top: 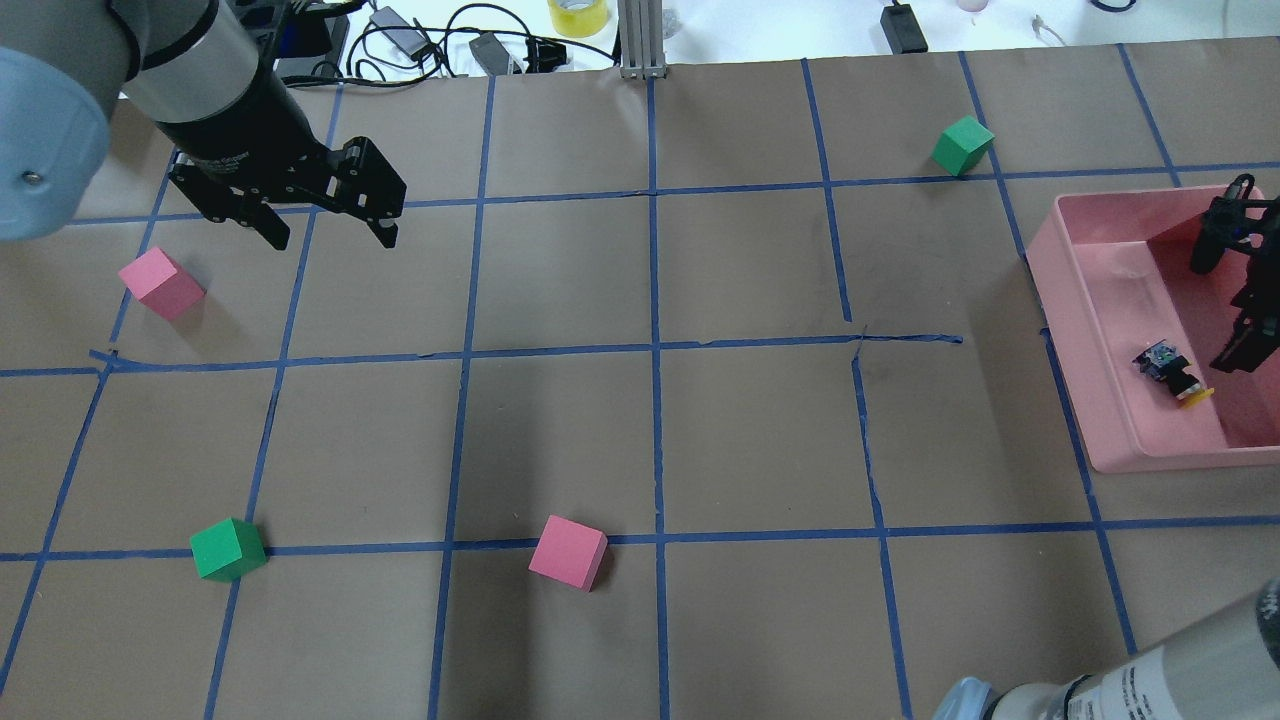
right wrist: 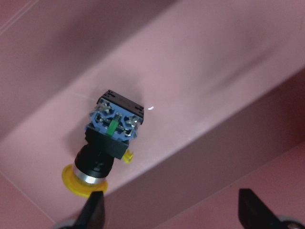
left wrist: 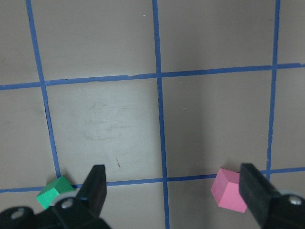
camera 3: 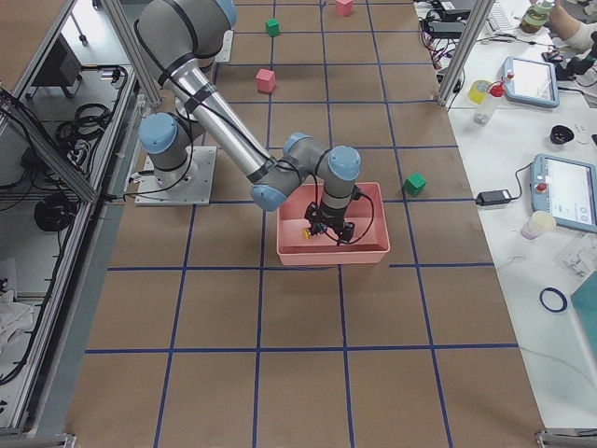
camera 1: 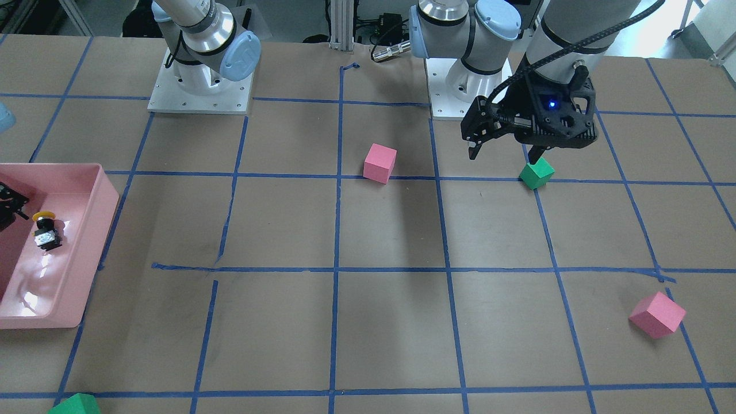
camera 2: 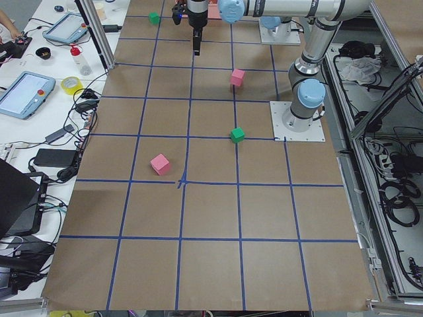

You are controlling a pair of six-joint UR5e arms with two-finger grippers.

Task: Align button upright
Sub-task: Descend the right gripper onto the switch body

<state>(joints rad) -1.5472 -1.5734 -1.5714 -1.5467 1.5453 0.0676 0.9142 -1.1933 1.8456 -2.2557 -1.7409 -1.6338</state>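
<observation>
The button (right wrist: 108, 143) lies tipped over just ahead of the parted right jaws.

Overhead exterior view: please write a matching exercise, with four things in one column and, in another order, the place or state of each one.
1. button
2. left gripper
3. right gripper
4. pink tray

A. open, above the bare table
B. on the table, at the view's right edge
C. lying on its side in the pink tray
D. open, over the pink tray's floor, near the button

Pairs: 1-C, 2-A, 3-D, 4-B.
</observation>
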